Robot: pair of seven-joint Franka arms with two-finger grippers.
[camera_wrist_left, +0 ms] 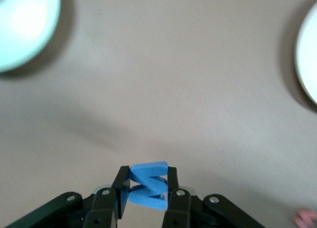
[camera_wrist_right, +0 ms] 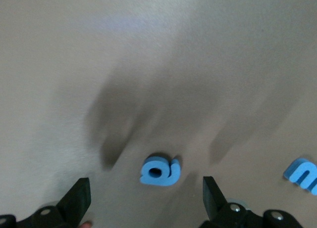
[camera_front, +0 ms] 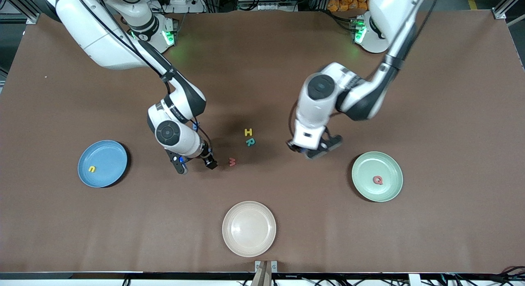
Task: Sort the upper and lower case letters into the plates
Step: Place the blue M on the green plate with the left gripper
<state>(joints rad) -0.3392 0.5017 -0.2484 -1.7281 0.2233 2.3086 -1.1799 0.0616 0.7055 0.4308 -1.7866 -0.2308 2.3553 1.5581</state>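
L gripper (camera_wrist_left: pixel 147 188) is up over bare table (camera_front: pixel 451 113), between the letter cluster mid-table and the mint green plate (camera_front: pixel 389 166). Its fingers (camera_wrist_left: pixel 121 183) are pinched tight on a blue zigzag letter (camera_wrist_left: pixel 147 185), Z or N, can't tell which. The letter lies flat between the pads.

R gripper (camera_wrist_right: pixel 146 201) hangs low over the table w/ fingers spread wide, nothing in them. Directly below, between the two fingertips in the R wrist view, a small blue letter (camera_wrist_right: pixel 160 170) lies flat on the table, looks like a lowercase a. Another blue letter (camera_wrist_right: pixel 303 174) lies near it, only partly in that view, can't read it.

Mid-table: yellow H (camera_front: pixel 248 132) w/ teal R (camera_front: pixel 250 142) touching or just beside it, the R nearer the front camera. Red letter (camera_front: pixel 232 162), M or W, sits nearer the camera again, just beside the R gripper.

Sky blue plate (camera_front: pixel 110 150) at the R arm's end holds one yellow lowercase letter (camera_front: pixel 92 169), prob. an n. Mint green plate at the L arm's end holds a red Q (camera_front: pixel 377 179). Cream plate (camera_front: pixel 236 220) is nearest the front camera, roughly between the other two plates.
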